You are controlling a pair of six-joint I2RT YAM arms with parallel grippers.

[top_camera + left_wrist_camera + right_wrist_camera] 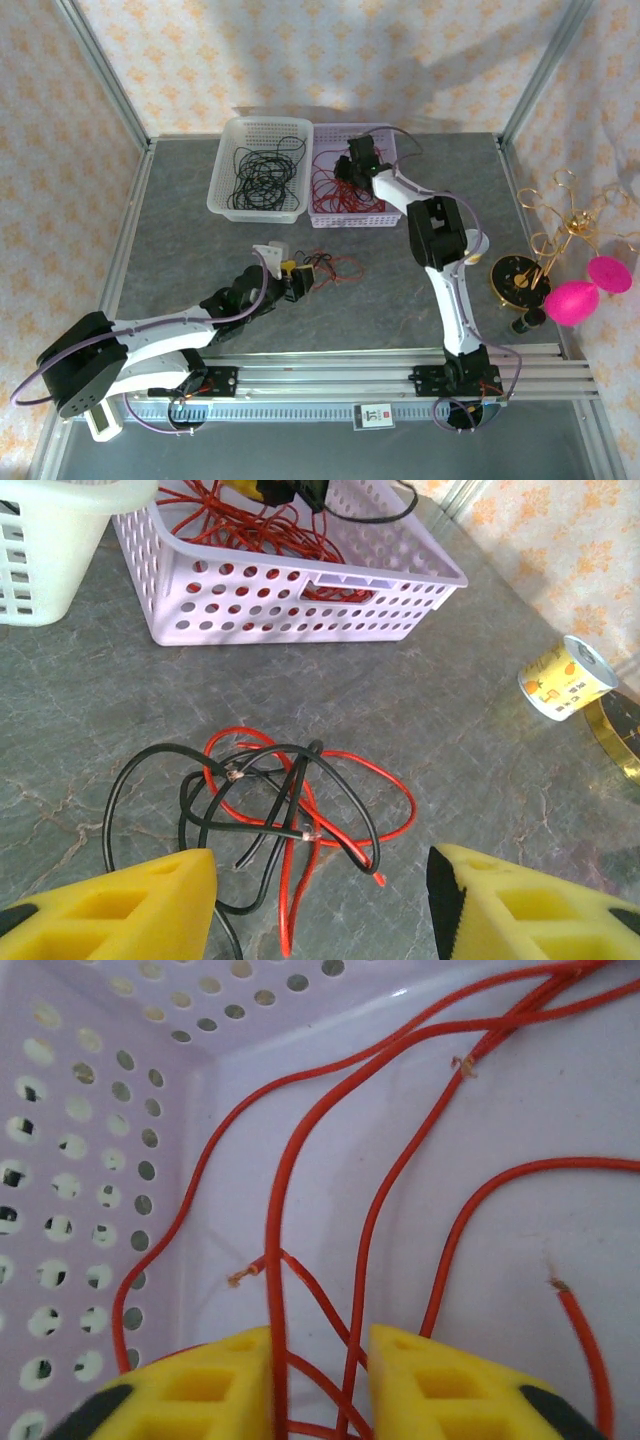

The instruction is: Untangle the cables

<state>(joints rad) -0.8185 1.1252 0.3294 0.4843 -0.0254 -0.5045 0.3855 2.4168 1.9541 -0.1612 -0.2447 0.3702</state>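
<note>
Two claws: left claw (320, 865) held wide open; right claw (320, 1332) narrowly parted around red wires (275, 1210).
Cables (290, 810): tangled on open desk (480, 780), just ahead of left claw.
Obstruction: lilac basket (80, 1160) wall beside right claw.

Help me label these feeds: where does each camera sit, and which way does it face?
Top external: above and behind the bases, looking down on the table; left arm and right arm show.
Left wrist: low over the table, facing the tangled cables and lilac basket; left gripper open at bottom.
Right wrist: inside that basket, facing down at red cables; right gripper at bottom.
Shared: top external and left wrist both see tangled cables and lilac basket.
</note>
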